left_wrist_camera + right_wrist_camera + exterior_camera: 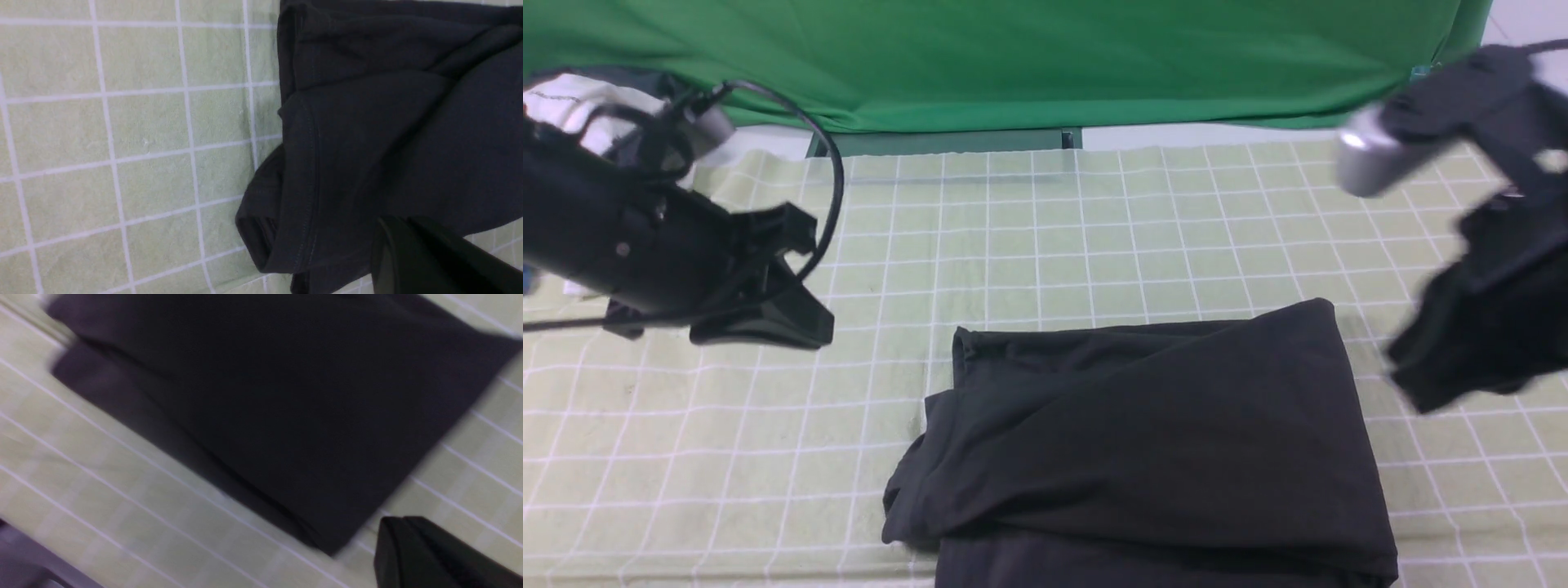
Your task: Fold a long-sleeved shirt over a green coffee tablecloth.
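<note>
The black long-sleeved shirt (1160, 441) lies folded into a rough rectangle on the pale green grid tablecloth (1054, 245), near the front edge and right of centre. Its chest print is hidden. My left gripper (818, 327) hangs shut and empty above the cloth, left of the shirt. In the left wrist view its tips (392, 241) are over the shirt (388, 122) near a bunched corner. My right gripper (1409, 376) is blurred, off the shirt's right edge. In the right wrist view it (392, 535) is shut and empty above the tablecloth (122, 490), beside the shirt (286, 396).
A plain deep green backdrop (1013, 57) hangs behind the table. A white garment (572, 102) lies at the back left behind my left arm. A dark bar (947, 140) runs along the cloth's far edge.
</note>
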